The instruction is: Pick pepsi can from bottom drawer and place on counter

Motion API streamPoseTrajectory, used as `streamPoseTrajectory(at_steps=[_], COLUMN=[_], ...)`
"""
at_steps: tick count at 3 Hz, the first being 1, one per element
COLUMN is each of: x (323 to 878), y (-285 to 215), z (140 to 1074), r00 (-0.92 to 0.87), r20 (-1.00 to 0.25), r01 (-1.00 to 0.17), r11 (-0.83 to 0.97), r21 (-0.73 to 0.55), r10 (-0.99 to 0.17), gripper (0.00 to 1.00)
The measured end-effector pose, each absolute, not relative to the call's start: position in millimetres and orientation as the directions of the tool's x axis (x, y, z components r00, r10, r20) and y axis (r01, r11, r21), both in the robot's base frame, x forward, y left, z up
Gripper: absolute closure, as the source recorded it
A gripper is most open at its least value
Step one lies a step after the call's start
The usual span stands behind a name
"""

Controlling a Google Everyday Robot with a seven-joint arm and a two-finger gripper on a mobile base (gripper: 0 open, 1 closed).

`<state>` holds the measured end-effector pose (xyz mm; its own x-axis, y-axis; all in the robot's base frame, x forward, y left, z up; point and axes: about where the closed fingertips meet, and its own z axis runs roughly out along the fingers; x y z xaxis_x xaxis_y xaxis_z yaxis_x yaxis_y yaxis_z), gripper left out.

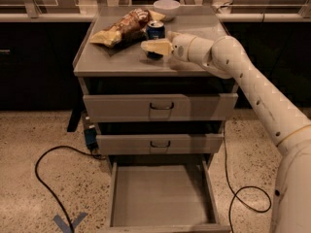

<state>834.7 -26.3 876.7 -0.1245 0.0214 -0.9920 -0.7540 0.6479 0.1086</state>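
Found gripper (154, 45) low over counter (126, 63), pressed up against pepsi can (155, 29). Noted can upright at the tool's tip, apparently seated on the metal. Could tell it had let go of the can. Recorded bottom drawer (160, 198) pulled out, well below the tool. Judged risk: any lingering contact during withdrawal dragging the can over, toward chip bag (119, 29) just past the tip. Can's middle masked by tool.
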Motion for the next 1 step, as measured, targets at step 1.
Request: streamPoseTrajectory(at_steps=[1], x=[834.7], y=[-26.3], z=[876.7], r00=[-0.125], r20=[-0.992], r01=[-0.754], r11=[0.648], r21=[0.109], r10=[0.021], gripper=[0.0])
